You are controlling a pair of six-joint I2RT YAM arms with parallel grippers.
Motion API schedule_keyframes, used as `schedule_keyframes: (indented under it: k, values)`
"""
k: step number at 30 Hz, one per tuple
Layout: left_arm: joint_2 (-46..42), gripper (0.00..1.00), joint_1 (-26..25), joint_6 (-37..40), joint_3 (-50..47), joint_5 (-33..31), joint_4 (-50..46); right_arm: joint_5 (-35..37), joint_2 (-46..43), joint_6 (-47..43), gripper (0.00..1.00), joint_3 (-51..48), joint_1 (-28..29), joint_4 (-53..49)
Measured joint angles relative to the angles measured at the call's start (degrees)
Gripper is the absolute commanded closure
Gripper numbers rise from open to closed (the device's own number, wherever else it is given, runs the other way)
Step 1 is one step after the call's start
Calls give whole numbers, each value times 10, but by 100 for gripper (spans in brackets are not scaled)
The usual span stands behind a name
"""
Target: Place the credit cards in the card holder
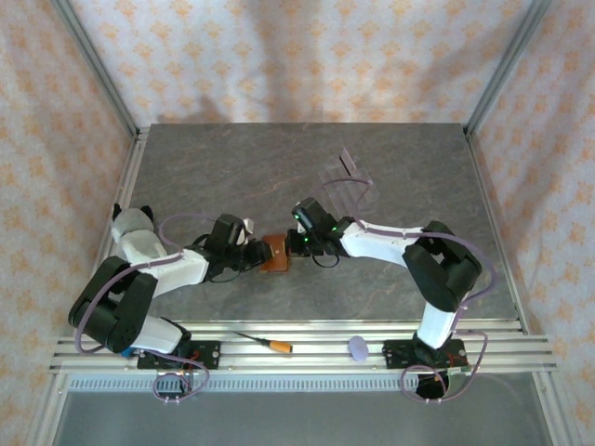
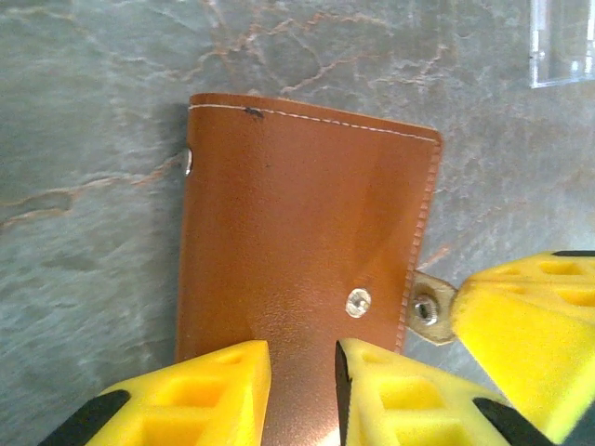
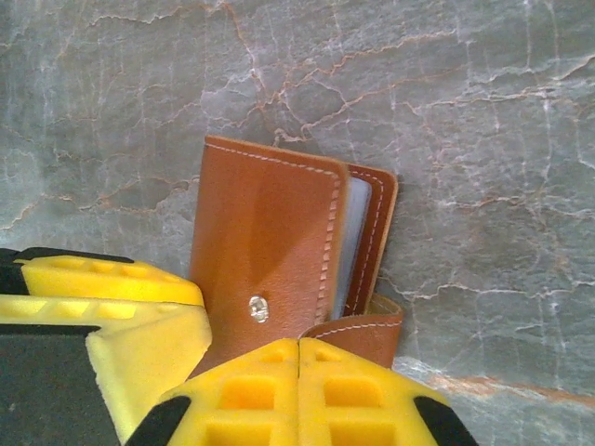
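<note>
The card holder (image 1: pixel 274 253) is a brown leather wallet lying mid-table between both grippers. In the left wrist view its closed cover (image 2: pixel 297 232) shows a snap dot, and the strap tab (image 2: pixel 426 308) sticks out at its right edge. My left gripper (image 2: pixel 302 358) is open, its two yellow fingers set on the cover with leather showing between them. My right gripper (image 3: pixel 298 346) is shut, tips against the curled strap (image 3: pixel 358 330). Greyish pockets show between the covers (image 3: pixel 265 242). The credit cards are hidden.
A clear plastic tray (image 1: pixel 346 181) sits behind the right arm, its corner visible in the left wrist view (image 2: pixel 562 42). On the near rail lie an orange-handled screwdriver (image 1: pixel 270 344) and a small purple disc (image 1: pixel 358 347).
</note>
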Motion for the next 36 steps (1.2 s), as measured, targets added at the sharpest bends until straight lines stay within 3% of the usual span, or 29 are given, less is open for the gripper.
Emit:
schedule_keyframes:
  k: [9, 23, 36]
  values:
    - [-61, 62, 0, 18, 0, -73, -78, -19, 11, 0, 100, 13, -2, 4]
    - [5, 63, 0, 30, 2, -59, -39, -37, 11, 0, 100, 13, -4, 4]
    - [13, 73, 0, 30, 1, -46, -16, -64, 49, 0, 100, 37, -4, 12]
